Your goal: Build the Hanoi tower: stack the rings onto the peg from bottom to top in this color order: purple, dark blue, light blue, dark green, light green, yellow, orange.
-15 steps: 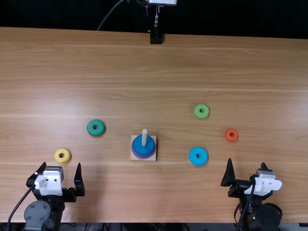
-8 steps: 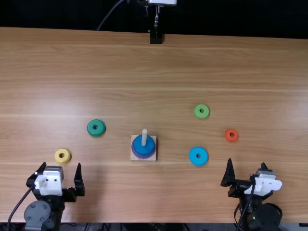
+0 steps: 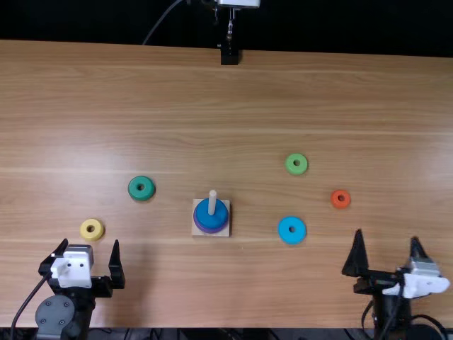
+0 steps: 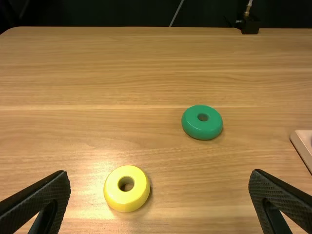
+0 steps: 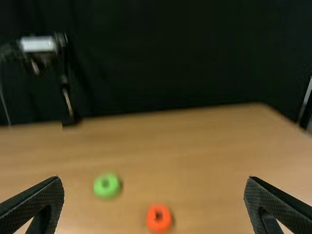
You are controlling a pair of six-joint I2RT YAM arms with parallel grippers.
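Around the peg [image 3: 212, 203] on its square base lie a purple ring [image 3: 210, 228] and, above it, a dark blue ring [image 3: 206, 215]. Loose on the table are the light blue ring [image 3: 291, 236], dark green ring [image 3: 135, 194], light green ring [image 3: 289, 167], yellow ring [image 3: 85, 232] and orange ring [image 3: 335, 201]. My left gripper [image 3: 91, 253] is open and empty, just nearer the table's front edge than the yellow ring; in the left wrist view the gripper [image 4: 160, 183] spans either side of it. My right gripper [image 3: 386, 244], open and empty [image 5: 154, 183], is at the front right, nearer than the orange ring.
The wooden table [image 3: 233, 99] extends behind the rings to a dark backdrop. A black stand [image 3: 230, 54] is at its far edge. Cables run along both arms near the front edge.
My right gripper has moved to the right and risen. The left arm and the rings have kept still.
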